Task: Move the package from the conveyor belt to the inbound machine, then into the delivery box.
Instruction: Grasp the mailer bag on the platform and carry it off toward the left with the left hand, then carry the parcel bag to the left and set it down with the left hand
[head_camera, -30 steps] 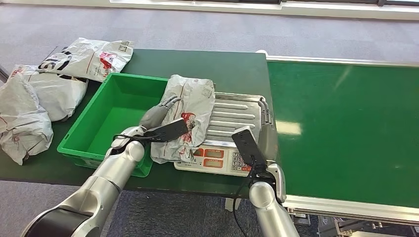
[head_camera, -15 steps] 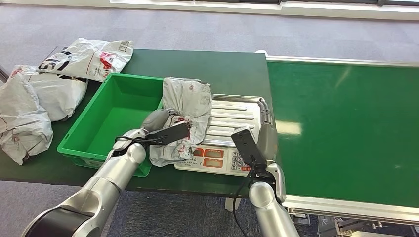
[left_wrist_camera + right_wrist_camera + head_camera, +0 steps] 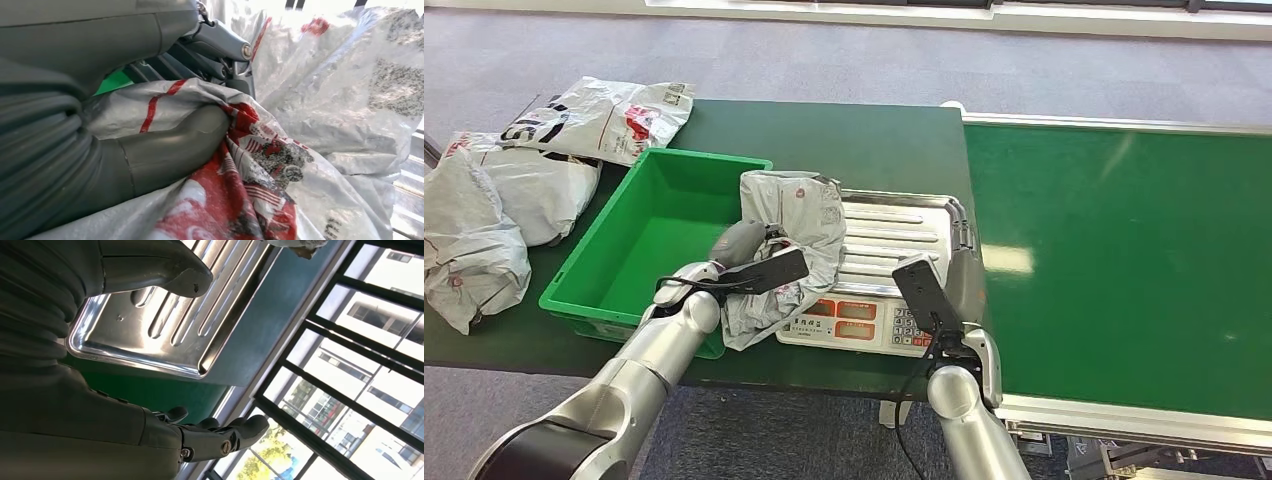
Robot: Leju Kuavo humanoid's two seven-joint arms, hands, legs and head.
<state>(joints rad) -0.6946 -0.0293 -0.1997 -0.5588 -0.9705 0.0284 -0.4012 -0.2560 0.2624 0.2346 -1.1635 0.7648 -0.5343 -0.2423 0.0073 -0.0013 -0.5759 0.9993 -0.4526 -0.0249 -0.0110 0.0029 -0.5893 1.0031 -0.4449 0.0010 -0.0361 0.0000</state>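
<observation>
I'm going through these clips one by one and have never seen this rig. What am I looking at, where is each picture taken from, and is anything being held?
This is a humanoid robot with two silver arms, each ending in a many-fingered hand. The wide picture comes from a camera high on its body, looking down. The other two come from cameras at its wrists, so they are turned and very close.

On the dark green table stands a weighing scale with a steel tray and a keypad, the inbound machine. Beside it is an open green box, and the green conveyor belt runs on the right. More grey mail bags lie at the far left.

The left hand grips a crumpled grey and red package, bunched up over the tray's edge next to the box; the left wrist view shows its thumb pressed into the plastic. The right hand holds nothing, its fingers apart beside the tray.
</observation>
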